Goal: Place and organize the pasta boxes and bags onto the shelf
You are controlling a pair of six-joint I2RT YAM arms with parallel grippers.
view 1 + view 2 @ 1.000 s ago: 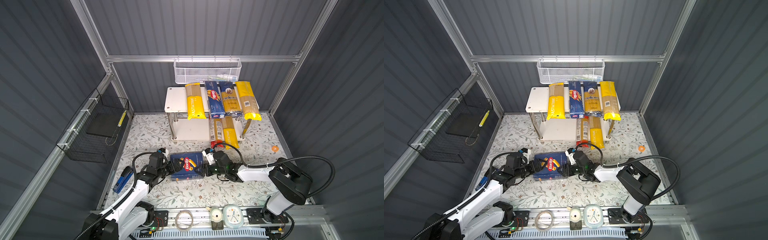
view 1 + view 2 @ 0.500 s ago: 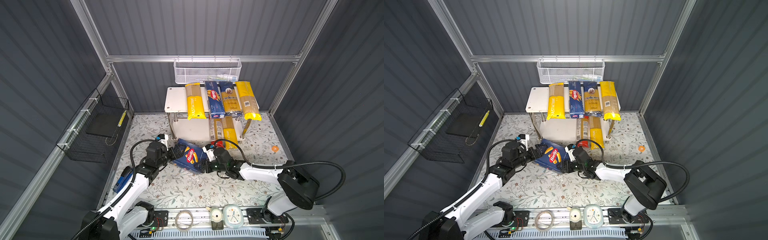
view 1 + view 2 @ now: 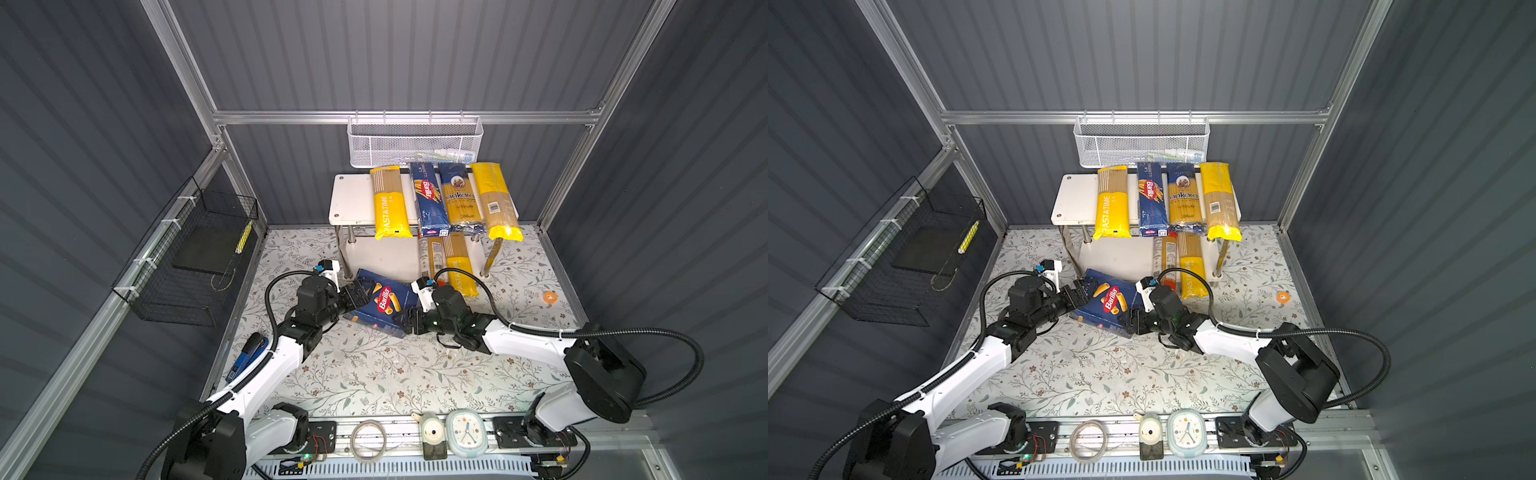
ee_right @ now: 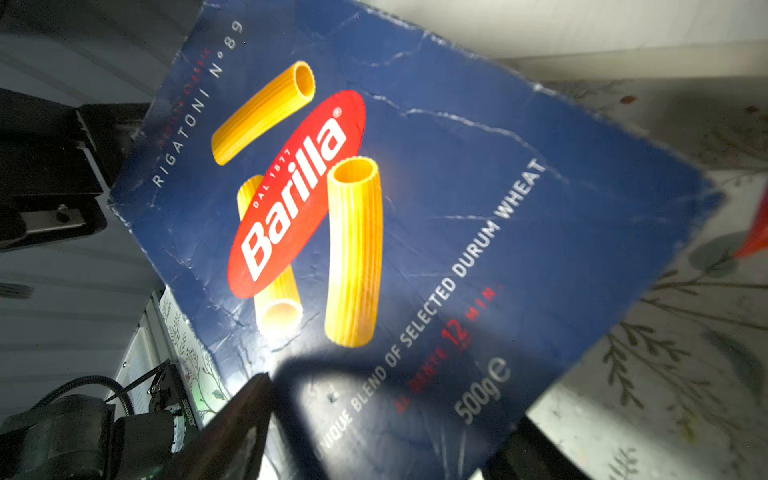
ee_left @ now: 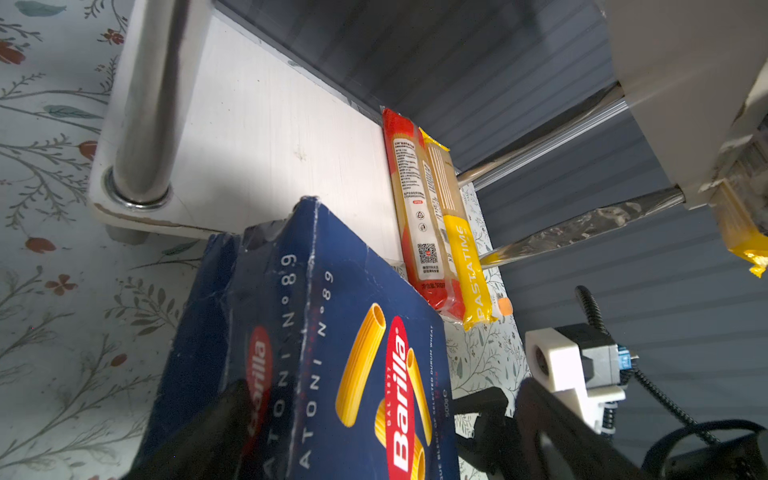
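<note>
Tilting up now: the rigatoni box (image 3: 384,303) is hanging slanted between the two tools, with the left tool (image 3: 359,293) gripping one end and the right tool (image 3: 411,322) gripping the opposite end. A second ago it was lying flat on the floral surface (image 3: 374,374). Now it is sitting closer to the shelf (image 3: 353,199), its far corner nosing at the lower board (image 5: 270,137) ahead of the left tool.

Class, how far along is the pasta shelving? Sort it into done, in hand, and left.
Done: the shelf top carries three bags and the spaghetti box; two bags lie on the lower board. In hand: left tool and right tool grip the tilted rigatoni box. Left: setting it on the shelf.
</note>
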